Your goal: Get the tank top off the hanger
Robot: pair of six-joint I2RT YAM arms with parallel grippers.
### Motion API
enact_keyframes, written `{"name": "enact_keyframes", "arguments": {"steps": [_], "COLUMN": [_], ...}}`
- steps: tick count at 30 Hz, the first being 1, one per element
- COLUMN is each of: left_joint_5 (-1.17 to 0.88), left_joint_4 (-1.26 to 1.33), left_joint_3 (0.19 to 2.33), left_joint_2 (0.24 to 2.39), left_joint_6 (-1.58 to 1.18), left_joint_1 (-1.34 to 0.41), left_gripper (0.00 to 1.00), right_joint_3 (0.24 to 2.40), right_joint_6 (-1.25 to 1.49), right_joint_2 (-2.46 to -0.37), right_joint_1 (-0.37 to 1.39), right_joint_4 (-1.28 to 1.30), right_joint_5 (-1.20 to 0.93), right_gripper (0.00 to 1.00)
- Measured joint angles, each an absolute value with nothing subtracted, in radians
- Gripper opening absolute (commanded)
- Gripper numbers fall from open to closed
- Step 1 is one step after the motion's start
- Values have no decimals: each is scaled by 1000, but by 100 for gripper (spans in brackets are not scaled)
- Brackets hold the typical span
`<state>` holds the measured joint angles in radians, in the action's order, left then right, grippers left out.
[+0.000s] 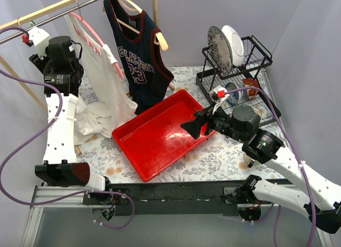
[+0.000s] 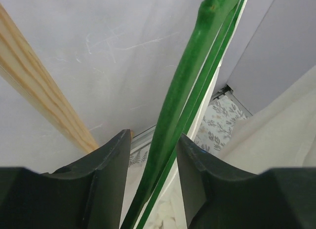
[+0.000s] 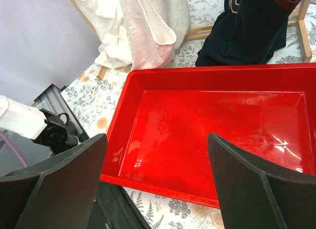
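A white tank top (image 1: 104, 82) hangs at the left from the rail (image 1: 48, 13), with a pink hanger (image 1: 90, 29) showing at its neck. My left arm is raised beside it. In the left wrist view my left gripper (image 2: 154, 137) straddles a green hanger bar (image 2: 182, 91). A gap shows on the bar's left side, so the jaws are open round it, with white cloth (image 2: 281, 125) to the right. My right gripper (image 1: 193, 127) (image 3: 155, 137) hangs wide open and empty over the red tray (image 3: 148, 76).
A navy jersey (image 1: 141, 60) hangs on a wooden hanger (image 1: 160, 39) beside the white top. White cloth (image 1: 93, 124) lies heaped on the table. The red tray (image 1: 133, 143) sits mid-table, a dish rack (image 1: 256, 60) at back right, and a wooden rack post (image 2: 39, 86) by my left fingers.
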<state>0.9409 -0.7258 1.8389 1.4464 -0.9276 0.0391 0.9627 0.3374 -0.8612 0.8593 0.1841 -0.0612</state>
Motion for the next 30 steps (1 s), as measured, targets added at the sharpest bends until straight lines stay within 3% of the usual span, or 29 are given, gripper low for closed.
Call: {"name": "enact_keyframes", "arguments": {"steps": [11, 14, 18, 30], "left_joint_5": [781, 736, 706, 580], "left_joint_4": [-776, -790, -815, -855], "left_joint_3": [1892, 1924, 1943, 2059], "left_joint_2": [1410, 1400, 1387, 1362], "left_joint_6": [-952, -956, -960, -980], "left_joint_1": [39, 39, 39, 39], "left_gripper": [37, 13, 1, 0], "right_joint_3": [967, 967, 967, 1029], "right_joint_6": [353, 362, 368, 339], "right_joint_2": [-886, -886, -886, -929], "right_joint_1": [859, 859, 859, 859], "right_joint_4": [183, 183, 182, 149], "right_joint_5": [-96, -102, -109, -138], "right_gripper": [88, 87, 87, 83]}}
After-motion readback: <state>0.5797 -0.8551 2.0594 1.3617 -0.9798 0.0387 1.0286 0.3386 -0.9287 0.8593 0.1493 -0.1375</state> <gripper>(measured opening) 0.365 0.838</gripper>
